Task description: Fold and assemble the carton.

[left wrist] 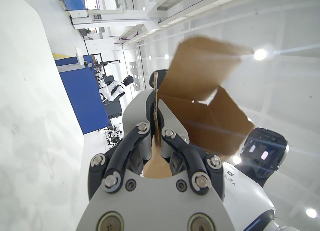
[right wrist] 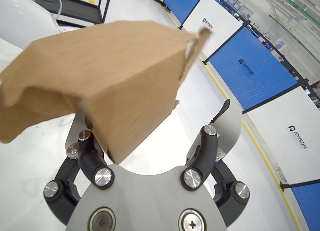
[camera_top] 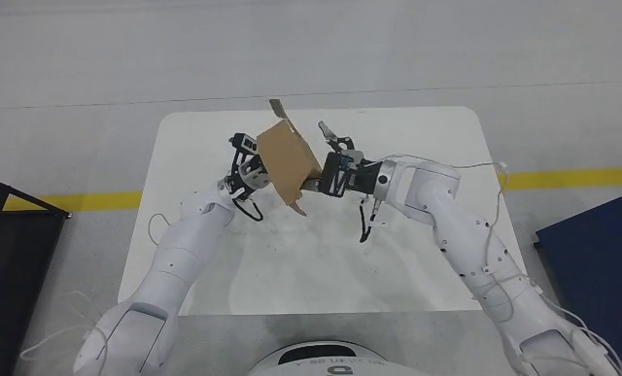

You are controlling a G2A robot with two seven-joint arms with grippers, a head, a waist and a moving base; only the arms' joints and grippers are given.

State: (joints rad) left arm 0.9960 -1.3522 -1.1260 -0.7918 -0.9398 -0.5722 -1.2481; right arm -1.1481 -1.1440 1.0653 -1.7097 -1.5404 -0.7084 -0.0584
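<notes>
Brown corrugated carton (camera_top: pixel 288 162), flaps splayed

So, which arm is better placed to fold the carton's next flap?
Right, probably. The right fingers are open, not gripping the carton, free to press a flap; the left fingers are shut on its edge, holding it up.

The carton (camera_top: pixel 288 162) blocks the gap between left gripper (camera_top: pixel 253 165) and right gripper (camera_top: pixel 317 160); passage lies over the table's (camera_top: pixel 408 269) near half.

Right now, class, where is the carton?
Top view: the carton hangs over the table's far middle, between the left end effector and right end effector.
</notes>
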